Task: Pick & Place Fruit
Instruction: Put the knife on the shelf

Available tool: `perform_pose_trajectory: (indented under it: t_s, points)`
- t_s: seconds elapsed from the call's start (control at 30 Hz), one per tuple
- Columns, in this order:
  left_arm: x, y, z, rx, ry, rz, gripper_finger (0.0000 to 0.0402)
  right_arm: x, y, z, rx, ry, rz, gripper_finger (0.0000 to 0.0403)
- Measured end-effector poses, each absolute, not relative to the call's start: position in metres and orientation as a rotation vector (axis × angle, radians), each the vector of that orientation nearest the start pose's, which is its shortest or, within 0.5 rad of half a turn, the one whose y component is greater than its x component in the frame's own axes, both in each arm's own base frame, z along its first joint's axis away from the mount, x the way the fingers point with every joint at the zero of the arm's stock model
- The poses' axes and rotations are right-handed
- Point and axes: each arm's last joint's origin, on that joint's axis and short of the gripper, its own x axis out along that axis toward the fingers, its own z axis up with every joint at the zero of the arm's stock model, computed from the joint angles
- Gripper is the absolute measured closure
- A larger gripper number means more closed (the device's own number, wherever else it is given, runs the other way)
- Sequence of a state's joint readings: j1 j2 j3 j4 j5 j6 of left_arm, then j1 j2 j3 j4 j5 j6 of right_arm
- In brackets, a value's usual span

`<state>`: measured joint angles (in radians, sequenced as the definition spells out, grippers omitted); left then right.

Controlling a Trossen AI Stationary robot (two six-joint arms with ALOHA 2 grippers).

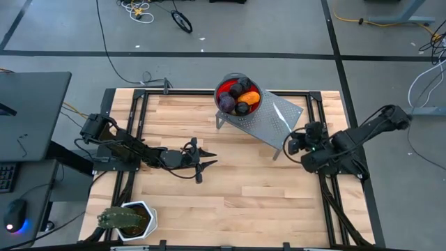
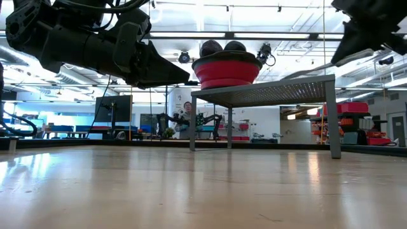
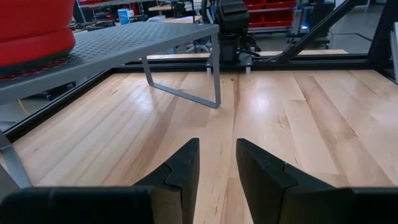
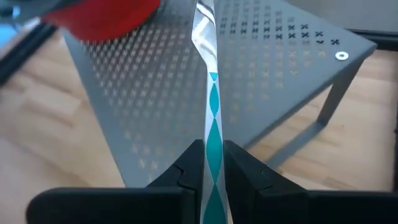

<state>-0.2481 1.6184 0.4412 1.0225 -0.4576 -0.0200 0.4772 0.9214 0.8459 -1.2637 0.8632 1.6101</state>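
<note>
Fruit (image 1: pixel 239 96) in red bowl (image 1: pixel 221 89) | bowl on grey rack (image 1: pixel 268 118)

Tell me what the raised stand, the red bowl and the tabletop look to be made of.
Stand: probably grey-painted metal, with a perforated top and thin bent legs. Red bowl: smooth and glossy, likely plastic or silicone. Tabletop: pale wood planks, visible grain and seams, slight sheen.

Perforated matt metal stand (image 1: pixel 268 120), glossy wood table (image 1: pixel 237 181)
</note>
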Motion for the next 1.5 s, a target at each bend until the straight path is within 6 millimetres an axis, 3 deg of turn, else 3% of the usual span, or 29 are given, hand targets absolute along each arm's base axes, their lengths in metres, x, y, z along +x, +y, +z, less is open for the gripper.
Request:
perform_pose_trajectory:
  t_s: [0.33, 0.73, 1.5]
  points:
    - [0.269, -0.055, 0.150, 0.032, 0.143, 0.213, 0.0288, 0.140, 0.024, 0.265, 0.639, 0.471, -1.121, 0.0352]
    - [0.269, -0.055, 0.150, 0.031, 0.143, 0.213, 0.0288, 0.167, 0.016, 0.263, 0.600, 0.445, -1.099, 0.0352]
    - [0.269, -0.055, 0.149, 0.008, 0.141, 0.210, 0.0288, 0.174, 0.015, 0.261, 0.676, 0.422, -1.108, 0.0352]
